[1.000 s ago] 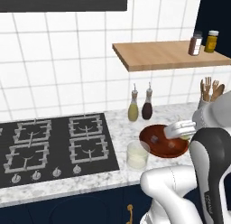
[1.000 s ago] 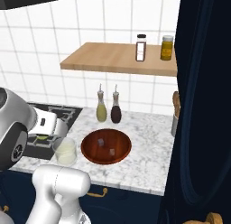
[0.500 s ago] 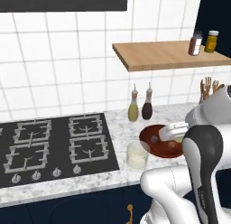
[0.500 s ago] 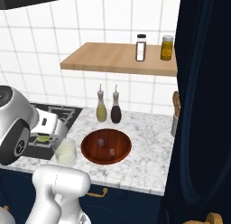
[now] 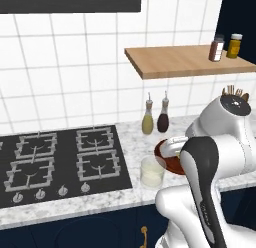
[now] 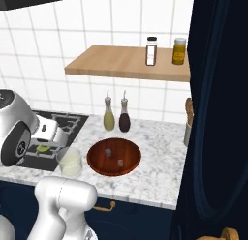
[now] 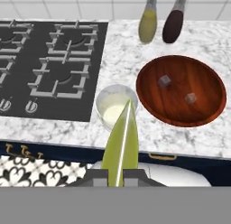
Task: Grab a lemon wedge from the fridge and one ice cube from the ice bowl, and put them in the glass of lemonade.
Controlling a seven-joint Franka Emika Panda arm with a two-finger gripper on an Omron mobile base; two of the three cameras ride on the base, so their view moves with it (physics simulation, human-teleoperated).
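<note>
one lemon wedge (image 7: 121, 142), one glass of lemonade (image 7: 115, 106), one ice bowl (image 7: 205, 114), two ice cubes (image 7: 164, 81), two bottles (image 7: 147, 21)

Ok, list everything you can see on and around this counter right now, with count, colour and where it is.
lemon wedge: one, yellow-green, held in the gripper above the glass
glass of lemonade: one, clear with pale liquid, on the counter between hob and bowl
ice bowl: one, reddish-brown wood, right of the glass
ice cubes: two, pale grey, inside the bowl
bottles: two, one yellowish and one dark, by the wall behind the bowl
hob: one, black with grey grates, left of the glass
shelf: one, light wood, on the tiled wall
jars: two, one dark and one yellow, on the shelf
utensil crock: one, holding wooden utensils, behind the arm
gripper: one, dark, shut on the wedge
</note>
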